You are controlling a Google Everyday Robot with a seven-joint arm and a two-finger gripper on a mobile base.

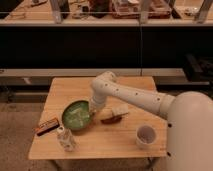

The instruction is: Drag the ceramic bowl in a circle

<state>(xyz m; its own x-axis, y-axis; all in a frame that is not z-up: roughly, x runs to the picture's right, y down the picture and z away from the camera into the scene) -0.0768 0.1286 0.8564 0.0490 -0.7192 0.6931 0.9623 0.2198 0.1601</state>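
The ceramic bowl (76, 115), green inside with a paler centre and a dark rim, is held tilted just above the wooden table (130, 142) left of centre. My white arm reaches in from the right and bends down over the table. My gripper (94, 111) is at the bowl's right rim, holding it; the wrist hides the fingers.
A small white cup (145, 135) stands at the front right. A brown and tan item (115, 115) lies just right of the bowl. A white bottle (65, 139) stands at the front left, and a dark flat bar (47, 126) lies at the left edge. Shelving is behind the table.
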